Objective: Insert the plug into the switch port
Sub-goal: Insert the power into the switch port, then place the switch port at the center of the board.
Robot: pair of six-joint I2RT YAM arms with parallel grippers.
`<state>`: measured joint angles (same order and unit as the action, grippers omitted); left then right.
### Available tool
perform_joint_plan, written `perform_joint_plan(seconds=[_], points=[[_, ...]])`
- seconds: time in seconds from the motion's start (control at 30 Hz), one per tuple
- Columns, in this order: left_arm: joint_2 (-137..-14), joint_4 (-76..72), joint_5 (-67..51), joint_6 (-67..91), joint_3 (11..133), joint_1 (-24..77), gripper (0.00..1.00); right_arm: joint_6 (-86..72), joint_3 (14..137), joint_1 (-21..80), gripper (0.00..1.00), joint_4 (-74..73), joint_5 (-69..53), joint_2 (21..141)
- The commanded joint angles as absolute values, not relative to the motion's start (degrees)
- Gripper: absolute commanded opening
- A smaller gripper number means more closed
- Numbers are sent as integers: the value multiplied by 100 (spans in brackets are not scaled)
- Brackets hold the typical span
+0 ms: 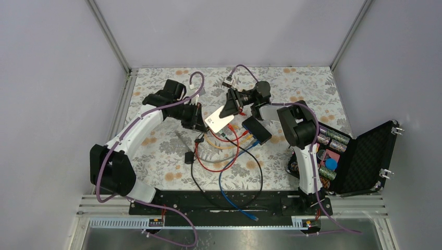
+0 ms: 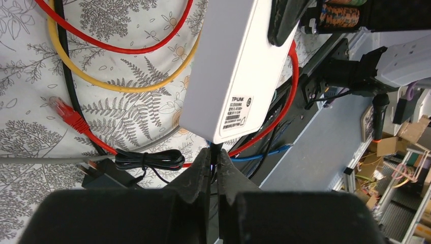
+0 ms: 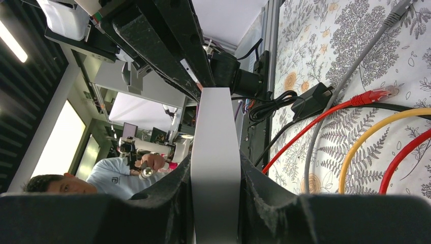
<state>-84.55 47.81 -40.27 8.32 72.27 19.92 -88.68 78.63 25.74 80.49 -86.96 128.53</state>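
L gripper point(image 2: 214, 155) is pinched together on a thin black plug lead point(image 2: 214, 147) at the white box point(image 2: 228, 76) edge; R gripper point(image 3: 216, 168) is clamped on that box, held off the bench point(image 1: 156, 151). Black box point(image 1: 256, 130) lies just beside, no gripper on it; the plug goes into the white one.

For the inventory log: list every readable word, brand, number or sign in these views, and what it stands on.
"TP-LINK": label on the white box, left wrist view.
Small print lines beneath it: too small to read.
Nothing else readable in any view.
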Motion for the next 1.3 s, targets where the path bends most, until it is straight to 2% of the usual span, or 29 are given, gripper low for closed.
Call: perform_joint_plan(seconds=[0.0, 0.03, 0.17, 0.27, 0.4, 0.57, 0.7, 0.83, 0.87, 0.97, 1.0, 1.17, 1.27], points=[[-8242, 2276, -4408, 373, 7377, 2074, 0, -8807, 7929, 3315, 6, 8434, -9092, 12737], [-8116, 2156, -4492, 204, 7228, 2063, 4, -8813, 7961, 3313, 6, 8437, -9075, 12690], [-7600, 1904, -4511, 46, 6620, 1941, 36, -8858, 8105, 3297, 7, 8437, -9018, 12614], [-7432, 2642, -4636, -346, 6599, 1731, 53, -8913, 8133, 3205, 6, 8442, -9056, 12623], [-7309, 3385, -4704, -501, 6544, 1526, 61, -8934, 8224, 3113, 6, 8432, -9071, 12604], [-7599, 3328, -5101, -149, 6627, 1498, 66, -8939, 8318, 3111, 7, 8432, -9085, 12565], [-7962, 3176, -5946, 306, 6737, 1502, 62, -8939, 8337, 3110, 7, 8436, -9054, 12513], [-8023, 3208, -5997, 368, 6667, 1504, 52, -8939, 8332, 3111, 8, 8437, -9068, 12466], [-8006, 3202, -6047, 373, 6644, 1510, 43, -8939, 8339, 3111, 8, 8431, -9062, 12455], [-7936, 3102, -6131, 552, 6593, 1511, 5, -8923, 8413, 3103, 9, 8427, -9041, 12454], [-7896, 3077, -6090, 602, 6583, 1509, 0, -8921, 8454, 3103, 10, 8432, -9016, 12446], [-7496, 1964, -6052, 1646, 5982, 1501, 0, -8956, 8679, 3104, 12, 8432, -8874, 12314], [-7276, 1245, -5937, 2148, 5531, 1482, 0, -8976, 8942, 3094, 21, 8433, -8695, 12244]])
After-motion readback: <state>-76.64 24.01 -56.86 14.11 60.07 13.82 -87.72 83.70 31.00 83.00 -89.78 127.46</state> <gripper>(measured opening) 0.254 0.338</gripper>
